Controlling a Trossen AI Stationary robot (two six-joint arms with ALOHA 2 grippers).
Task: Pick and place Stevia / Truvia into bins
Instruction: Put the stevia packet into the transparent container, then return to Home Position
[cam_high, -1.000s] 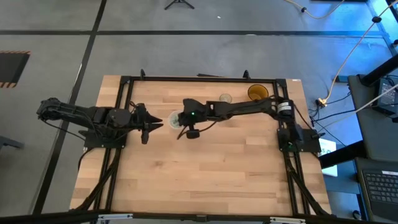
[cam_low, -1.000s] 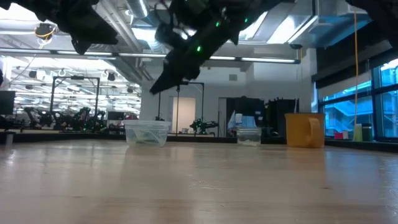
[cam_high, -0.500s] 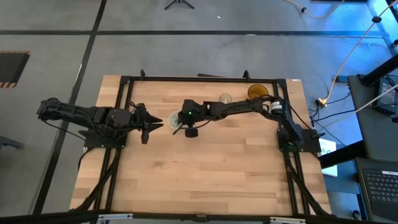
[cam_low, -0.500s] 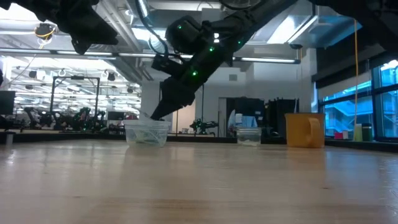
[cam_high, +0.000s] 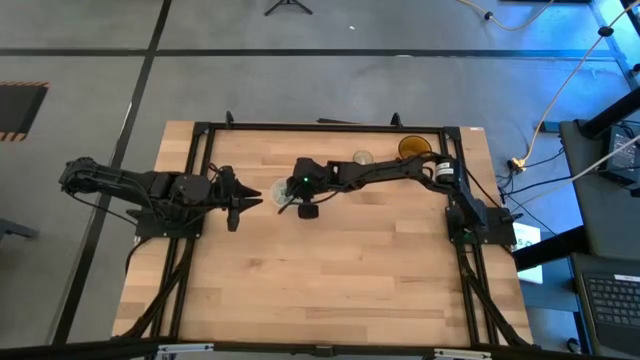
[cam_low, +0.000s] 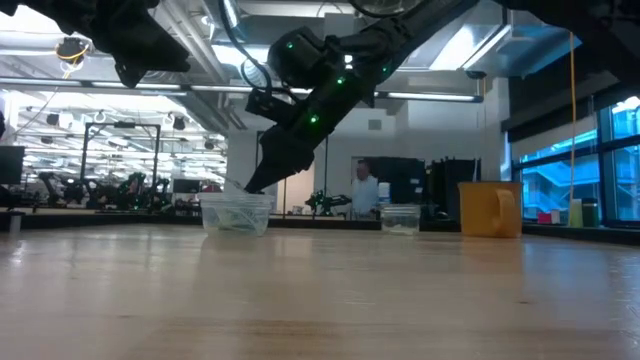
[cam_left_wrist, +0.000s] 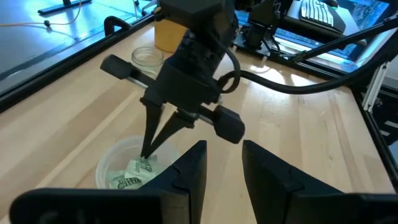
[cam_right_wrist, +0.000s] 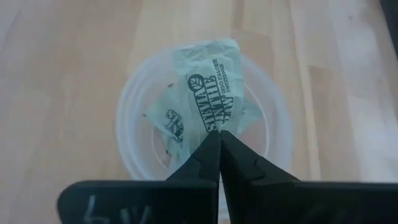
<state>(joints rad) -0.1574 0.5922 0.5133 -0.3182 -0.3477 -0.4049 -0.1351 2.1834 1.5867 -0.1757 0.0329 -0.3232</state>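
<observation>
The wide clear plastic cup (cam_high: 279, 192) (cam_low: 236, 213) (cam_left_wrist: 107, 169) (cam_right_wrist: 127, 124) stands on the table between the two arms and holds several pale green Stevia sachets (cam_right_wrist: 173, 122) (cam_left_wrist: 127, 182). My right gripper (cam_high: 287, 200) (cam_low: 250, 187) (cam_left_wrist: 147, 155) (cam_right_wrist: 217, 135) reaches in from the table's right, its tips at the cup's mouth, shut on one sachet (cam_right_wrist: 214, 87). My left gripper (cam_high: 246, 203) (cam_left_wrist: 222, 163) waits open just left of the cup, above the table. My right gripper pinches one Stevia sachet by the middle of its near edge (cam_right_wrist: 216, 126) between the two fingertips. The fingers slant down from above and from the table's right. The sachet reaches beyond the tips inside the cup's mouth; whether it rests on the sachets below, I cannot tell.
A small clear cup (cam_high: 362, 158) (cam_low: 401, 218) (cam_left_wrist: 148, 56) and a yellow cup (cam_high: 414, 149) (cam_low: 490, 208) (cam_left_wrist: 171, 34) stand near the table's far right. A black frame (cam_high: 200, 135) runs along the table's edges. A person (cam_low: 365, 190) stands in the room behind.
My right gripper has come down toward the wide cup, tipping its fingers steeply downward, until its tips reach the cup's rim; in the last half second it has kept still. A person has come into view in the room behind.
</observation>
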